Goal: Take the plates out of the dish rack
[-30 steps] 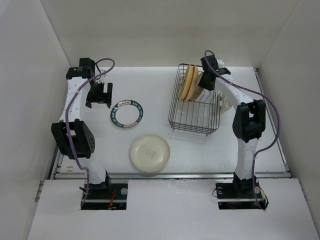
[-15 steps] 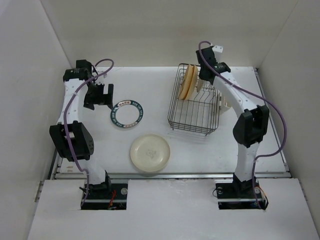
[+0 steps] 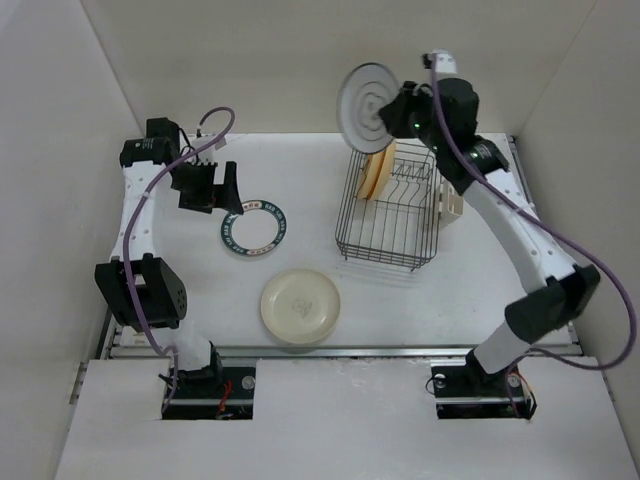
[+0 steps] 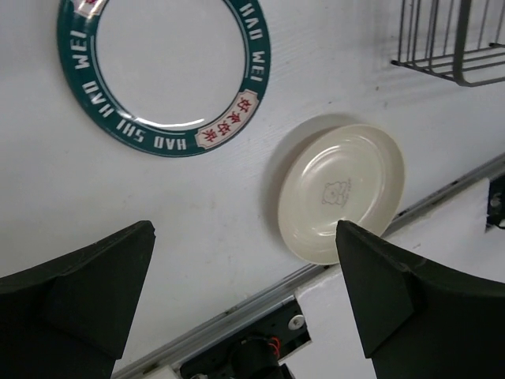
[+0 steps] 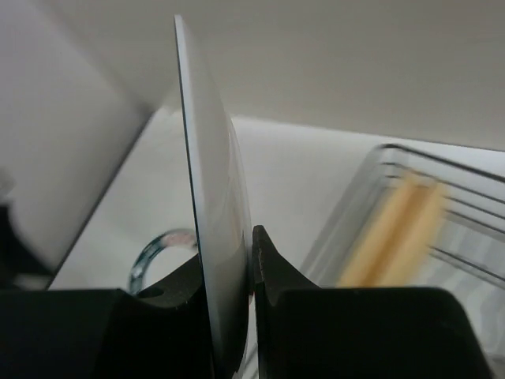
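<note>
My right gripper [image 3: 400, 113] is shut on the rim of a white plate with dark rings [image 3: 366, 106] and holds it upright, high above the back left corner of the dish rack [image 3: 392, 243]. In the right wrist view the plate [image 5: 215, 205] shows edge-on between my fingers [image 5: 272, 272]. Two orange-tan plates [image 3: 377, 169] stand in the rack's back left. A green-rimmed white plate [image 3: 253, 227] and a cream plate [image 3: 300, 305] lie flat on the table. My left gripper [image 3: 212, 187] is open and empty, above the table just left of the green-rimmed plate [image 4: 162, 75].
A cream cup holder [image 3: 447, 203] hangs on the rack's right side. White walls enclose the table on three sides. A metal rail [image 3: 340, 349] runs along the table's near edge. In the left wrist view the cream plate [image 4: 341, 192] lies near that rail.
My right gripper has lifted the ringed white plate up out of the rack and raised it well above it. The left gripper has shifted slightly.
</note>
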